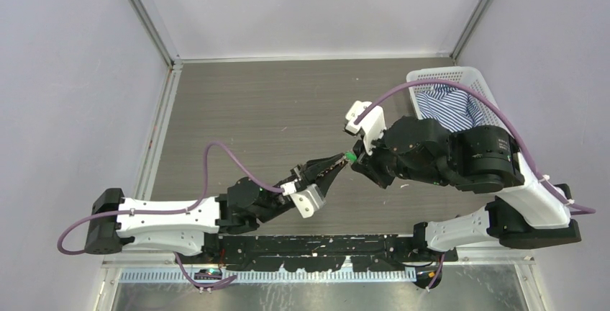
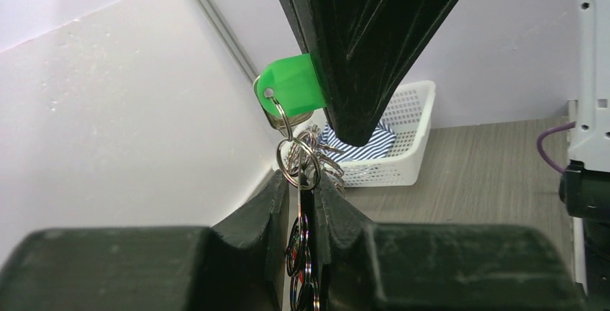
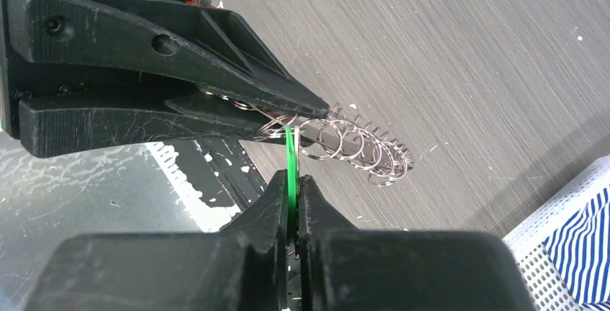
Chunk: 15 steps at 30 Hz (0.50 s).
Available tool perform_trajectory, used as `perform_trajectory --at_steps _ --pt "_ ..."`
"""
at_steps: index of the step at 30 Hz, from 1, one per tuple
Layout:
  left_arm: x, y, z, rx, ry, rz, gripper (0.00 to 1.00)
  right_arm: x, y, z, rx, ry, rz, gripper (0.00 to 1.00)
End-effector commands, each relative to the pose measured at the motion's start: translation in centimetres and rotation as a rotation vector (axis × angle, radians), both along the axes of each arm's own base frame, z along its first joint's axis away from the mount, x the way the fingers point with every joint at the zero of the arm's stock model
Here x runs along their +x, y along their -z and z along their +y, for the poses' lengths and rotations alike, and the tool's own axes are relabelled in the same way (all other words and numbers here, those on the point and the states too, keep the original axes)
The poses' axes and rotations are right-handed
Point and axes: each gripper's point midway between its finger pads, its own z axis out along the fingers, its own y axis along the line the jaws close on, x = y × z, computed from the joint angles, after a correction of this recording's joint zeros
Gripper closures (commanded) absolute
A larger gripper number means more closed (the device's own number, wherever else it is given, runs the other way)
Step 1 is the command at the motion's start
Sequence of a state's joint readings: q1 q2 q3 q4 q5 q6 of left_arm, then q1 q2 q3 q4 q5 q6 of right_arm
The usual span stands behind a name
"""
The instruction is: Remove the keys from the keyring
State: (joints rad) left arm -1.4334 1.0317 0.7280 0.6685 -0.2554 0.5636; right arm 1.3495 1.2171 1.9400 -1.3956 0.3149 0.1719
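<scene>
Above the table's middle, my two grippers meet tip to tip. My right gripper is shut on the flat green head of a key, seen edge-on between its jaws. A thin silvery keyring hangs from the hole in the green head. My left gripper is shut on that keyring, with more shiny rings pinched deeper between its jaws. A string of several small silvery rings trails sideways from the grip. I cannot make out any silvery keys among them.
A white perforated basket holding a blue-striped cloth stands at the back right of the wood-grain table. Pale walls enclose the table on three sides. Purple cables loop over both arms.
</scene>
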Motion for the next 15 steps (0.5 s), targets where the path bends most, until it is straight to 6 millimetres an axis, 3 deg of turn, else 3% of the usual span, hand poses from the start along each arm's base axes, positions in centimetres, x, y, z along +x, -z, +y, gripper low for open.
perform_trajectory --at_steps 1,15 --pt "0.5 -1.1 0.8 -0.054 -0.049 -0.04 0.99 1.8 -2.8 0.3 0.125 0.098 -0.078 0.99" --pt "0.0 -1.6 1.3 -0.077 -0.071 -0.104 1.0 3.1 -2.7 0.9 0.156 0.182 -0.103 0.99"
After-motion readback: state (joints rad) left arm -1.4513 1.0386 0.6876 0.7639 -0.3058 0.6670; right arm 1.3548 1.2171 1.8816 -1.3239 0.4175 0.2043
